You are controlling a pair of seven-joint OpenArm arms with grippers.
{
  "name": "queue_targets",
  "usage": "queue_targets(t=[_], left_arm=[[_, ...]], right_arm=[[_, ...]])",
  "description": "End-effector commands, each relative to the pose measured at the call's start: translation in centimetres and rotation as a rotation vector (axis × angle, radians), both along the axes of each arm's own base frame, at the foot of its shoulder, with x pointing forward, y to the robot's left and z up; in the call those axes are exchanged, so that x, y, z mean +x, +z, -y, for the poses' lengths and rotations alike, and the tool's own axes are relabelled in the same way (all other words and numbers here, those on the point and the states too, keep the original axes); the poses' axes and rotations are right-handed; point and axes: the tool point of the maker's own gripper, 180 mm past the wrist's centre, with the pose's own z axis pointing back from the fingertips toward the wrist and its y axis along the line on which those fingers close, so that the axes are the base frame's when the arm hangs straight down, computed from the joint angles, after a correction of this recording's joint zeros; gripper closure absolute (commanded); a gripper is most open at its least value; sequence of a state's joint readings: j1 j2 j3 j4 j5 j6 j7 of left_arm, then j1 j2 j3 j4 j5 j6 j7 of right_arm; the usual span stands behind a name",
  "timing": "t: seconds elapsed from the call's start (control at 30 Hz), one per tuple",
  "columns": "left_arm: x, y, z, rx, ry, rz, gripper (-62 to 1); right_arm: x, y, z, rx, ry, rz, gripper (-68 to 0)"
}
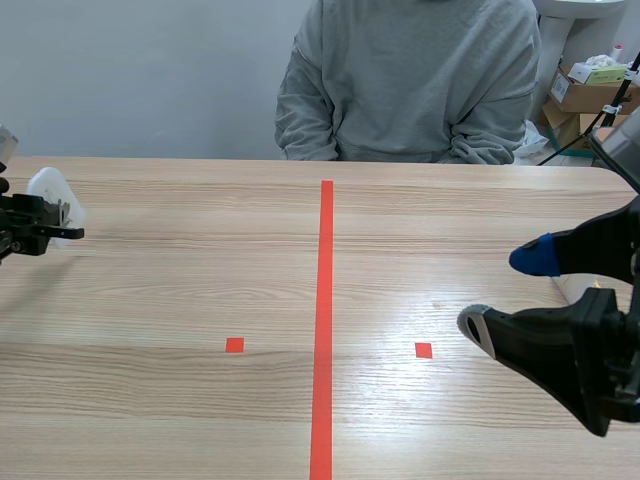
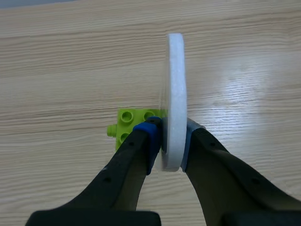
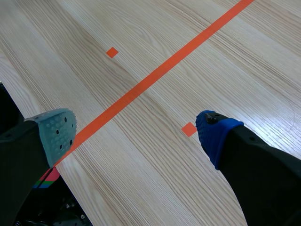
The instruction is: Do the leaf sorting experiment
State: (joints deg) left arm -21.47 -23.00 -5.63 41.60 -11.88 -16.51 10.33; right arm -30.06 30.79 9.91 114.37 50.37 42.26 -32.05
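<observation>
My left gripper (image 2: pixel 169 141) is shut on a flat white foam disc (image 2: pixel 173 94), held upright on its edge between the pads. In the scene view the white disc (image 1: pixel 50 195) shows at the far left, raised above the table with the left gripper (image 1: pixel 45 225). A lime-green toy brick (image 2: pixel 134 120) sits up against the disc, right at the left fingers. My right gripper (image 1: pixel 505 290) hangs open above the table's right side with nothing between its fingers (image 3: pixel 221 134). No leaves show in any view.
A person in a grey sweatshirt (image 1: pixel 410 80) sits across the table with arms down. Cardboard boxes (image 1: pixel 590 95) stand behind at the right. The wooden table (image 1: pixel 200 290) carries tape marks.
</observation>
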Motion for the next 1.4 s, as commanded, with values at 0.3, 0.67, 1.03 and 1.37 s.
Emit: queue_targets(t=[0.3, 0.67, 1.03, 1.37], left_arm=[[1.9, -0.7, -0.8, 0.135, -0.024, -0.039, -4.1], [1.2, -2.8, 0.3, 0.215, -0.094, -0.098, -4.0], [0.9, -3.3, 0.6, 0.226, -0.108, -0.106, -4.3], [1.0, -3.2, 0.7, 0.223, -0.109, -0.097, -30.4]], right_arm=[[0.3, 0.5, 0.0, 0.012, 0.001, 0.021, -51.9], [0.3, 0.5, 0.0, 0.012, 0.001, 0.021, -51.9], [0.3, 0.5, 0.0, 0.012, 0.0, 0.021, -51.9], [0.3, 0.5, 0.0, 0.012, 0.001, 0.021, -51.9]])
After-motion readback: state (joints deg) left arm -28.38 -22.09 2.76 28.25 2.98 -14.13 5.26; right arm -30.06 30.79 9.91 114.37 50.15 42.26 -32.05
